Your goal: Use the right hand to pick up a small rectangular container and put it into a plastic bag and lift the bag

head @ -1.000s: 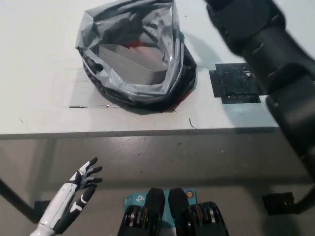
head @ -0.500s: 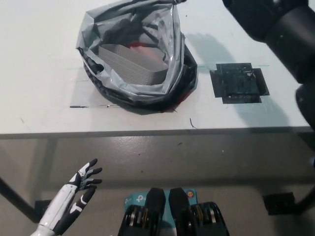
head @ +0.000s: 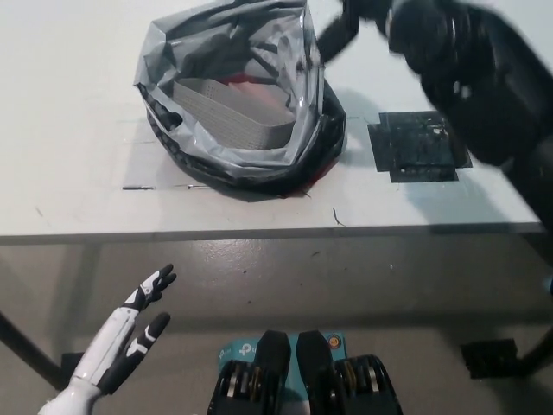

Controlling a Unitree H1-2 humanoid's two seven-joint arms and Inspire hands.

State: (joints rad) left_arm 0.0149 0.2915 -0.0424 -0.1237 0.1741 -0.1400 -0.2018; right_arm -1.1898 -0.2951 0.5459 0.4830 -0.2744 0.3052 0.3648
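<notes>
One container (head: 229, 108) bagged, hand (head: 367, 22) beside.

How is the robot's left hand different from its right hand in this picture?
The left robot hand is white and hangs low, below the table edge; the right robot hand is black and reaches over the table, near the bag rim. The left is open and sharp; the right is blurred.

A grey and black plastic bag (head: 238, 95) shows red and ribbed grey inside, on a white table (head: 69, 112) bearing a black square patch (head: 419, 145).
</notes>
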